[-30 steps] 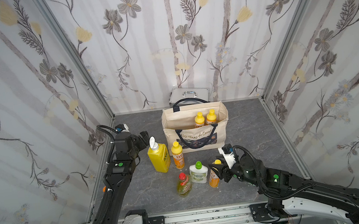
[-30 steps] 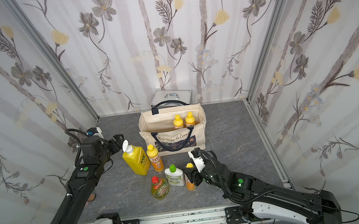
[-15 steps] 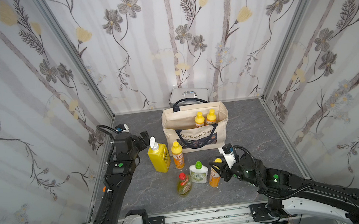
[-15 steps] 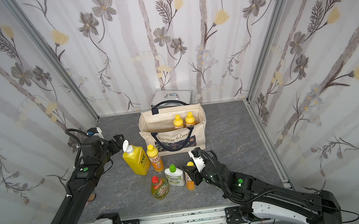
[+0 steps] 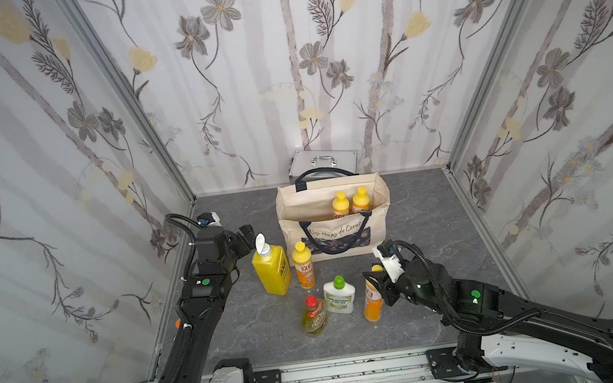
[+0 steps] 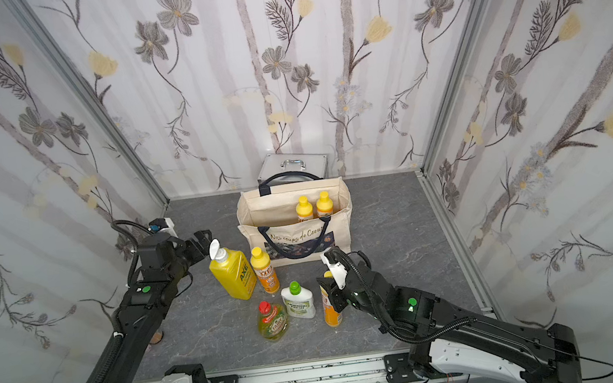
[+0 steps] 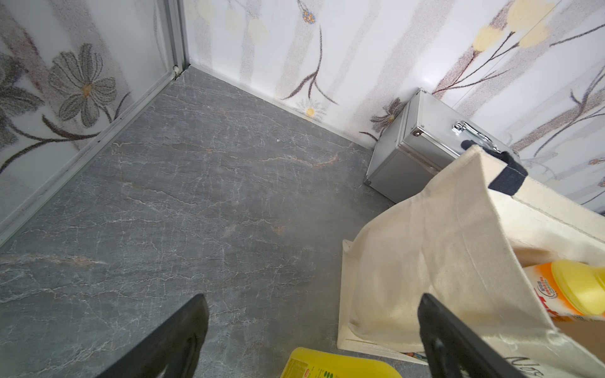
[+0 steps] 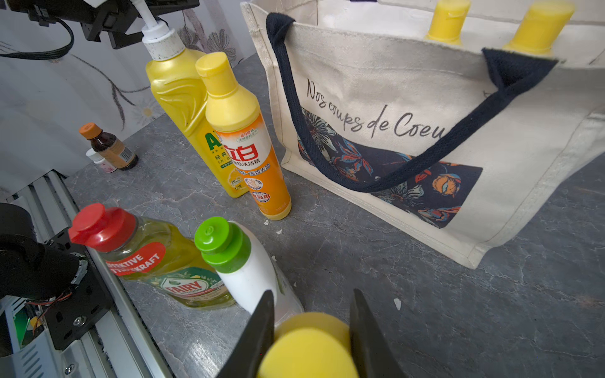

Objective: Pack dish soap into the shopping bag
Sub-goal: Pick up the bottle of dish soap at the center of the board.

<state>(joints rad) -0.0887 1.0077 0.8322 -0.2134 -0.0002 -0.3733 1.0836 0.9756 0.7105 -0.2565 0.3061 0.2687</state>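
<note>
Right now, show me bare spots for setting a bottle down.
Bare grey stone tabletop: between left wall, silver metal case and cream canvas tote; also tote to right wall. Crowded: before the tote, big yellow pump bottle across to the slim orange bottle the right tool grips.

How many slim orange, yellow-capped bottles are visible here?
4. Two orange bottles stand inside the tote; a third bottle stands beside the yellow pump bottle; the fourth bottle is gripped by the right claw. More could hide inside the tote.

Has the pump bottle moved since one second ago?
No. In both top views the pump bottle keeps its place beside the bag.
</note>
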